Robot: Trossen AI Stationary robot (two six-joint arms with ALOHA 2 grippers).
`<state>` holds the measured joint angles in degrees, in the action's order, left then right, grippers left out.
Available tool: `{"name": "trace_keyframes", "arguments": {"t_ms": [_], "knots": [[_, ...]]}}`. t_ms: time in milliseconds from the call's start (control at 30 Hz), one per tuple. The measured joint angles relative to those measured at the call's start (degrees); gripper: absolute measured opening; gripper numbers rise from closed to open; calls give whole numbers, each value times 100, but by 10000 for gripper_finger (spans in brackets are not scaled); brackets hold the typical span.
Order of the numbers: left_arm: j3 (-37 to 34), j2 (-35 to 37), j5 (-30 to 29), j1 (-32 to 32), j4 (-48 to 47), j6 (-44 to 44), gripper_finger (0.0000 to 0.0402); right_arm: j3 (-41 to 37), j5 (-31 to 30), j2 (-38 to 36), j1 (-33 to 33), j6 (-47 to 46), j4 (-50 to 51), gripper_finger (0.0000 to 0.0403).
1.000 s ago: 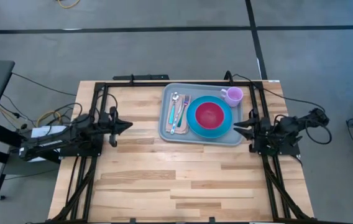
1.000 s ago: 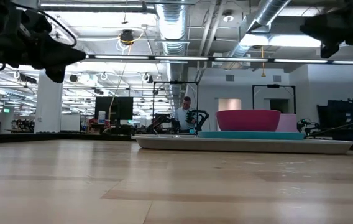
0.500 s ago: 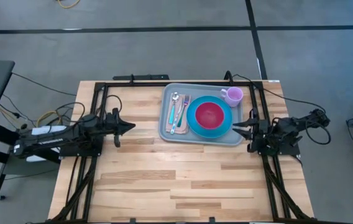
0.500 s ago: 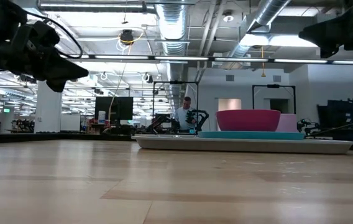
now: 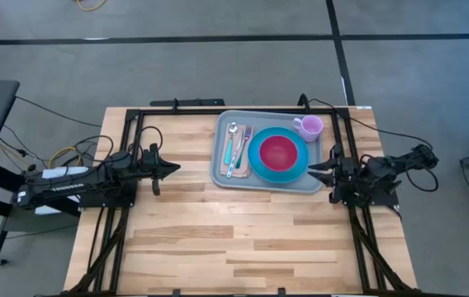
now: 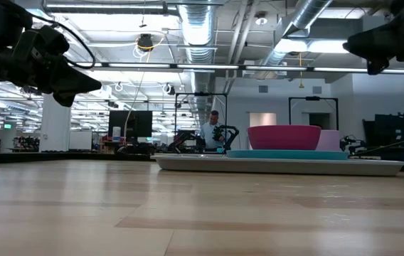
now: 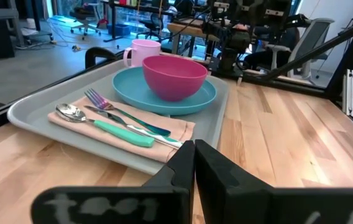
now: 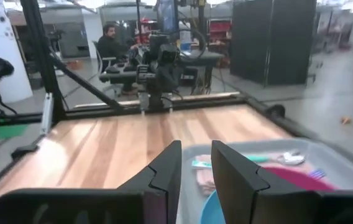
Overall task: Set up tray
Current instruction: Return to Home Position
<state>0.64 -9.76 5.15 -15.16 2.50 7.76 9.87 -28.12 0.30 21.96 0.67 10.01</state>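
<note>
The grey-blue tray [image 5: 219, 176] lies flat on the far middle of the table. On it stand a blue plate [image 5: 256, 158] with a pink bowl [image 5: 278, 152], a pink mug [image 5: 309, 126], and a napkin [image 7: 176, 129] with a spoon [image 7: 71, 112], a fork and a green-handled knife. My left gripper [image 5: 177, 167] hovers shut, left of the tray and pointing at it [image 7: 194, 158]. My right gripper [image 5: 311, 171] hangs open above the tray's right edge [image 8: 195, 168]. Both are well above the table [image 6: 97, 78].
A black frame [image 5: 185, 106] runs along the table's far edge and down both sides beneath the arms. Bare wood [image 5: 226, 239] fills the near half of the table. Across the room, a person [image 6: 212, 128] sits at a desk.
My left gripper has moved a little toward the tray and dipped lower, then held still. The tray and everything on it have stayed put.
</note>
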Motion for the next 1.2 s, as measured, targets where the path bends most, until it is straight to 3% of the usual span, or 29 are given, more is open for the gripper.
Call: {"name": "trace_keyframes", "arguments": {"t_ms": [167,433,700,1200], "knots": [[0,0,0,0,-2,12,0,-137,35,7,0,-463,0,81],[-2,0,0,0,-4,-5,0,-900,124,4,2,116,-1404,81],[-4,0,0,0,-5,-1,0,-916,126,12,9,-403,-1352,81],[-4,0,0,0,-7,18,0,-914,120,116,13,-371,-1329,81]]}}
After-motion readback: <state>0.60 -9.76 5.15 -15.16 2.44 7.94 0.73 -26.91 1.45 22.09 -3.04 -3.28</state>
